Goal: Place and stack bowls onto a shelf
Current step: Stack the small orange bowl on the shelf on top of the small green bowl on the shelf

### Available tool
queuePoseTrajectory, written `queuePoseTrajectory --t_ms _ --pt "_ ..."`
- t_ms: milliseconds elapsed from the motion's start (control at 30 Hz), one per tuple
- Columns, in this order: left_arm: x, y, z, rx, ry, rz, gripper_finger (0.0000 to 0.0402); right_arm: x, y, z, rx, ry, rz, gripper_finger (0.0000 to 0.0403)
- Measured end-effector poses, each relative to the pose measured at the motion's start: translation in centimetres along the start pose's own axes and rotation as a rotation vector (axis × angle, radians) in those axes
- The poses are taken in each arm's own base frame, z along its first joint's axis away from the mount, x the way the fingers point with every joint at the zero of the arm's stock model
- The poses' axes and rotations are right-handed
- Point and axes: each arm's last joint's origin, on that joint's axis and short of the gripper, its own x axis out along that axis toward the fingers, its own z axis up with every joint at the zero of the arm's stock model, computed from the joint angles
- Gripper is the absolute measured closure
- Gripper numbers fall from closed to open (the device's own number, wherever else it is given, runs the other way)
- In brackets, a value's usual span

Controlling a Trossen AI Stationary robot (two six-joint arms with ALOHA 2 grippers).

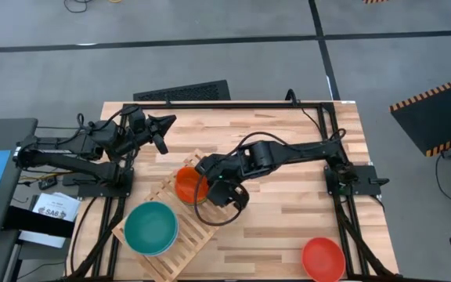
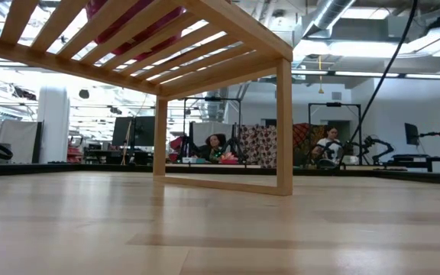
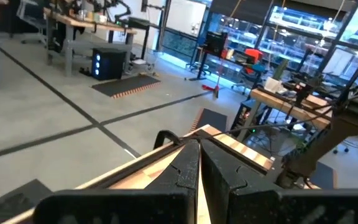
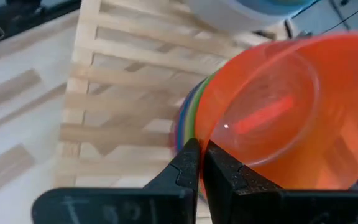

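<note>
The shelf (image 1: 198, 235) of pale slats lies slantwise on the table's near-left part; the low view sees it from beneath (image 2: 228, 30). On it, an orange bowl (image 1: 185, 186) tops a small stack with blue, green and pink rims (image 4: 188, 118). A stack topped by a teal bowl (image 1: 151, 225) sits nearer the shelf's near end. A red bowl (image 1: 322, 258) rests on the table near its near-right corner. My right gripper (image 1: 210, 186) is at the orange bowl, shut on it. My left gripper (image 1: 161, 131) hangs shut over the far-left table, touching nothing. My right gripper (image 4: 201, 157) pinches the orange bowl's rim (image 4: 199, 138) between its two fingers, on the side facing the table's right. The fingers come slanting down from the right. The bowl (image 4: 278, 112) sits tilted on the nested bowls beneath it.
Black frame rails run along the table's far and right edges (image 1: 331, 149). Bare plank tabletop lies between the shelf and the red bowl (image 1: 280, 227). A pale bowl's underside (image 4: 247, 9) shows beyond the orange one. People sit in the room behind (image 2: 216, 145).
</note>
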Motion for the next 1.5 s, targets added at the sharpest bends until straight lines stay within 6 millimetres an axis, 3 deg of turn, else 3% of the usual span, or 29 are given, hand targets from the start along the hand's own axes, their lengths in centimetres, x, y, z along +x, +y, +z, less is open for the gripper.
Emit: queuePoseTrajectory --t_ms 300,533,767,933,1067,1167,1267,1500 --pt "0.1 0.0 -0.3 -0.02 0.025 0.008 0.0401 0.3 0.0 -0.3 0.061 0.024 0.016 0.0326" --pt "0.2 0.0 -0.6 -0.008 0.046 0.014 0.0401 0.3 0.0 -0.5 0.061 0.058 -0.007 0.0235" --pt "0.2 0.0 -0.6 -0.008 0.047 0.016 0.0401 -1.9 0.2 -0.9 0.063 0.155 -0.078 0.0159" --pt "0.1 0.1 -0.8 0.006 0.056 0.033 0.0401 -4.0 -0.2 -2.0 0.184 0.188 -0.08 0.0155" --pt "0.1 0.2 -0.9 0.014 0.061 0.044 0.0401 -4.9 -0.7 -4.2 0.365 0.248 0.023 0.0155" --pt "0.1 0.1 -0.9 0.024 0.069 0.02 0.0401 -5.4 -0.8 -6.1 0.525 0.296 0.148 0.0164" --pt "0.1 -0.2 -0.9 0.077 0.097 -0.116 0.0401 -5.8 -1.0 -7.3 0.577 0.353 0.177 0.0199" --pt "-1.0 -1.5 -0.8 0.048 0.201 -0.469 0.0401 -8.3 -1.0 -8.5 0.638 0.302 0.117 0.0377"
